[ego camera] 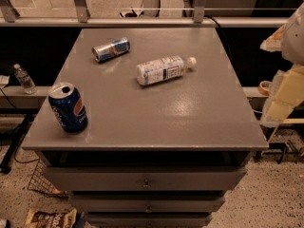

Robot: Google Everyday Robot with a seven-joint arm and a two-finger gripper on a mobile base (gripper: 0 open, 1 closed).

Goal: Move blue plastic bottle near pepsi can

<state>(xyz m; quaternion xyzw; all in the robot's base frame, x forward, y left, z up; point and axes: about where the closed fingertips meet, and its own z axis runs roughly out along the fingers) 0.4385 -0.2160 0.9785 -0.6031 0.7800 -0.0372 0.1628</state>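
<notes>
Bring tool (285, 95) from right of table (190, 122) over lying blue plastic bottle (160, 70); grip across its middle. Set beside upright pepsi can (68, 107), gently. Tool is fully open.
</notes>
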